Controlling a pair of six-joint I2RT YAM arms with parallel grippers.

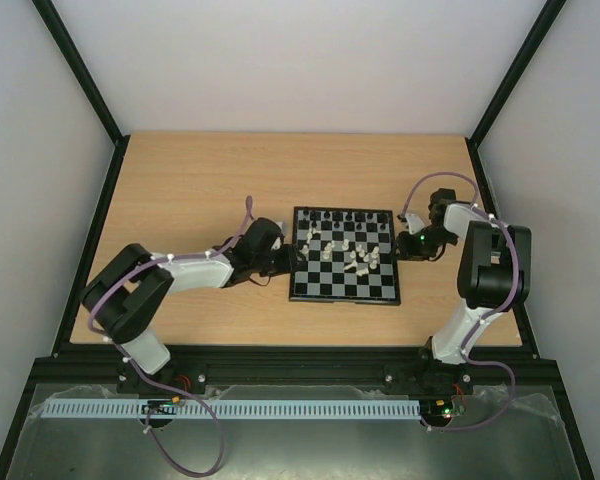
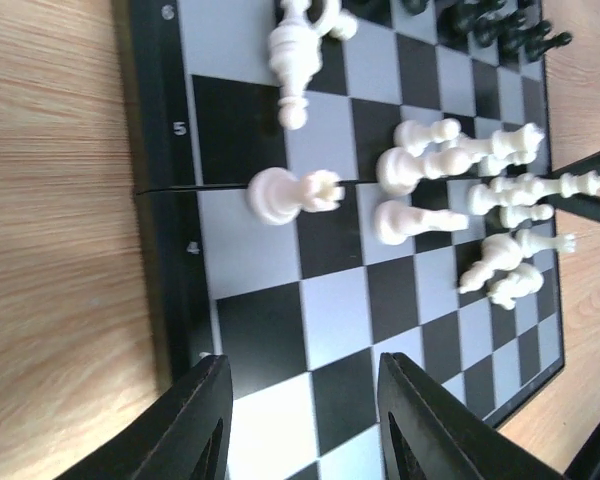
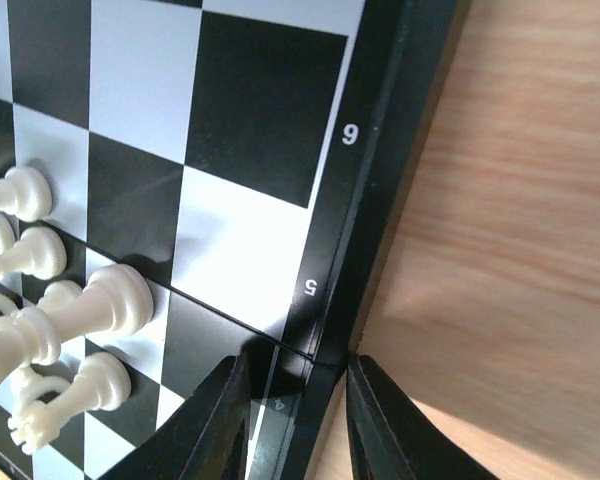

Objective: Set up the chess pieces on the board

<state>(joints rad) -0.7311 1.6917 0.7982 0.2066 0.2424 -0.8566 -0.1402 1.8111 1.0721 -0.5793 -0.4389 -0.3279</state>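
Cream-white chess pieces [image 1: 363, 259] cluster right of centre on the small black-and-pale checked board [image 1: 344, 299], and black chess pieces [image 1: 342, 216] line its far edge. My left gripper [image 2: 302, 368] hangs wide open and empty over the board's left edge. My right gripper [image 3: 298, 368] straddles the right rim, narrowly parted; I cannot tell whether it pinches.
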